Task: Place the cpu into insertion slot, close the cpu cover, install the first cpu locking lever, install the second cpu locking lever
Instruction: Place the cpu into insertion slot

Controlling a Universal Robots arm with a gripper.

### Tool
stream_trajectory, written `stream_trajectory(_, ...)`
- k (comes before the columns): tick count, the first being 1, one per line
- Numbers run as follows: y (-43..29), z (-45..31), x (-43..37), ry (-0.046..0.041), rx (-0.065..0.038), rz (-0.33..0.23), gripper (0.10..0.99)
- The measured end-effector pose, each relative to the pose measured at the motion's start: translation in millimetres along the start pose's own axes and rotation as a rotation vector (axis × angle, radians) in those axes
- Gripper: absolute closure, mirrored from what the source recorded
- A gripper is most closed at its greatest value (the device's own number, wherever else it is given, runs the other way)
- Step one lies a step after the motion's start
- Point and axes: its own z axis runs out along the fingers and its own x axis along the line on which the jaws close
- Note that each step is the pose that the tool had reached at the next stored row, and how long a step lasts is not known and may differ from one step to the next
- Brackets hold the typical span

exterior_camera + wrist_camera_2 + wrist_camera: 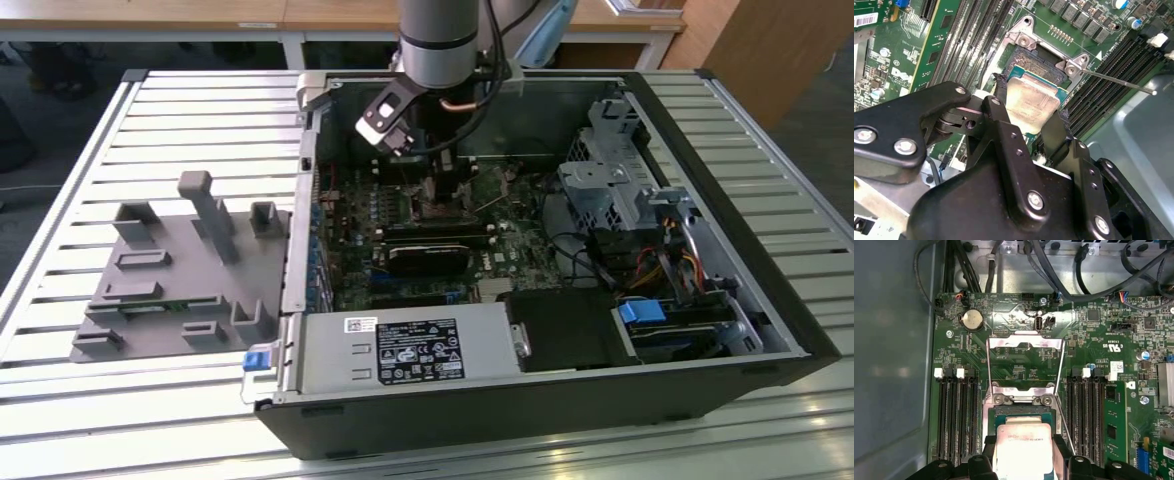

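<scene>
My gripper (441, 192) reaches down into the open computer case (787, 330) over the motherboard. In both wrist views it is shut on the cpu (1024, 447) (1031, 102), a square chip with a silvery top, pinched at two opposite edges by the black fingers (988, 452) (998, 102). The chip hangs just above the insertion slot (1024, 413) (1026, 65) and covers most of it. The cpu cover (1024, 342), a silvery frame, stands swung open behind the slot. A thin locking lever (1119, 82) sticks out, unlatched, beside the slot.
Memory slots (956, 415) (1089, 415) flank the socket on both sides. Cables (1054, 270) run along the case wall beyond the cover. The power supply box (400, 350), a black card (427, 255) and a drive cage (614, 180) crowd the case. A grey fixture (174, 270) lies at the exterior view's left.
</scene>
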Motion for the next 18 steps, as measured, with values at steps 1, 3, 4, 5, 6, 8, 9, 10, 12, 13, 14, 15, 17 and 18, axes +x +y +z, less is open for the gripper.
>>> stream_trajectory(1,-0.1,0.9,0.1,-0.0001,0.000,0.001,0.561)
stream_trajectory(3,-0.2,2.8,0.1,-0.0004,0.000,0.004,0.561)
stream_trajectory(4,-0.4,3.8,0.1,-0.0007,0.000,0.007,0.561)
stream_trajectory(5,-0.5,4.9,0.1,-0.0010,0.000,0.010,0.561)
stream_trajectory(6,-0.5,5.9,0.1,-0.0012,0.000,0.013,0.561)
stream_trajectory(8,-0.8,8.1,0.1,-0.0015,0.000,0.015,0.561)
stream_trajectory(9,-0.9,9.4,0.1,-0.0016,0.000,0.015,0.561)
stream_trajectory(10,-1.0,10.6,0.1,-0.0015,0.000,0.015,0.561)
stream_trajectory(12,-1.2,12.7,0.0,-0.0015,0.000,0.015,0.561)
stream_trajectory(13,-1.3,13.6,0.0,-0.0015,0.000,0.015,0.561)
stream_trajectory(14,-1.4,14.4,0.0,-0.0015,0.000,0.015,0.561)
stream_trajectory(15,-1.4,15.0,0.0,-0.0016,0.000,0.015,0.561)
stream_trajectory(17,-1.6,16.4,0.0,-0.0017,0.000,0.016,0.561)
stream_trajectory(18,-1.7,17.0,0.0,-0.0017,0.000,0.017,0.561)
